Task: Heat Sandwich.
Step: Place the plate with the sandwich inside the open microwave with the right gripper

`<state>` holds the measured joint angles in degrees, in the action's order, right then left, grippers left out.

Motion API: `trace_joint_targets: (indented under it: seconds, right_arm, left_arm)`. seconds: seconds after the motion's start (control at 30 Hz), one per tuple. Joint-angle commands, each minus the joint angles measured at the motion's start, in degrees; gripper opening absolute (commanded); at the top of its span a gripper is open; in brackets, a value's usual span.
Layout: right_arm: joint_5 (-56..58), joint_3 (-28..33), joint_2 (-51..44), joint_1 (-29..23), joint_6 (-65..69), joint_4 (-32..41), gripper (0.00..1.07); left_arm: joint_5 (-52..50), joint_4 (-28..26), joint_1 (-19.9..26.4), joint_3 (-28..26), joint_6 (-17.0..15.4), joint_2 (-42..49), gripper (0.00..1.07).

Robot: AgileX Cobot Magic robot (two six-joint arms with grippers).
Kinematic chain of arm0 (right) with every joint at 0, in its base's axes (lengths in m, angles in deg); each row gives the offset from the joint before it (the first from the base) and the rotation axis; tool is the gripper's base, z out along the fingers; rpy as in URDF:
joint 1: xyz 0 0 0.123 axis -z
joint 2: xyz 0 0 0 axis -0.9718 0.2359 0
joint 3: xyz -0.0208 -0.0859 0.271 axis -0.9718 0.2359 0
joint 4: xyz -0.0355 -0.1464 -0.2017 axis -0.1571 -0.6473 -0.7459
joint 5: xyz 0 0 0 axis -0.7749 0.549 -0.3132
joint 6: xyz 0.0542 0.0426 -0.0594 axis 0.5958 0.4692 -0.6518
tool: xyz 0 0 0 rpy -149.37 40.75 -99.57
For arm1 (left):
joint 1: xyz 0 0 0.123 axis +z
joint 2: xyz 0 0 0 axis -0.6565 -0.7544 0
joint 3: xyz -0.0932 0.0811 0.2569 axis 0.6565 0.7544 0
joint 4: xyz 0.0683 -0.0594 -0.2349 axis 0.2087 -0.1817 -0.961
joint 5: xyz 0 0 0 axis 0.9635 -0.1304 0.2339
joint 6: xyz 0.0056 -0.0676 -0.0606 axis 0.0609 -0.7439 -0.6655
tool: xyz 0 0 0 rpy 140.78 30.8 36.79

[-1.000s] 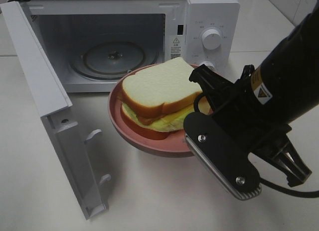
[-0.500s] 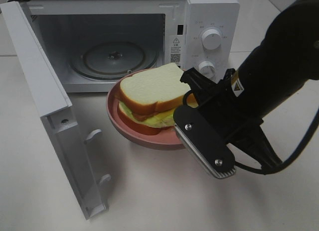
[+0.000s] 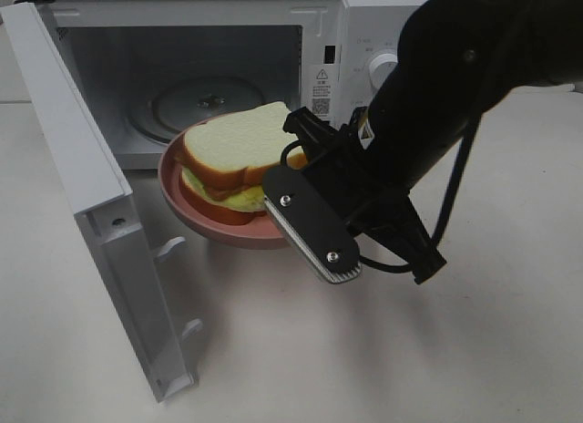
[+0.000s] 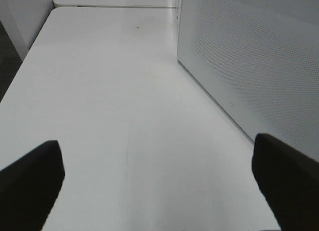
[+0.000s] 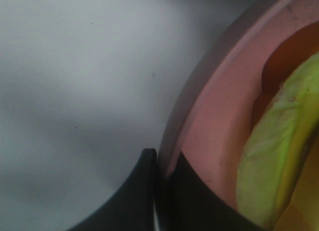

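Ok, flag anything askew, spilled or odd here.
Nothing spilled or damaged. The pink plate looks slightly tilted, pinched at its rim by the right gripper, so the sandwich sits on a slope.

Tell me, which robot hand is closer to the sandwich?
Right. The right gripper clamps the pink plate carrying the sandwich; the left gripper hangs over the table beside the microwave.

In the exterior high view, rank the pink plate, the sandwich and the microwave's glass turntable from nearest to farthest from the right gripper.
1. The pink plate: rim pinched in the right gripper.
2. The sandwich: on the plate, just beyond the gripped rim.
3. The glass turntable: inside the open microwave, behind the plate.
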<state>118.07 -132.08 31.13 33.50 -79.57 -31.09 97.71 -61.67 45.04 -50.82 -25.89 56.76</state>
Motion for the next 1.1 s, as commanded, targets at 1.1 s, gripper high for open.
trace_joint_targets:
  seconds: [1.1]
  right_arm:
    - [6.5, -28.9, 21.4, 2.9, -3.2, 3.7, 0.00]
  left_arm:
    - [-0.3, -0.6, -0.1, 0.2, 0.0, 1.5, 0.97]
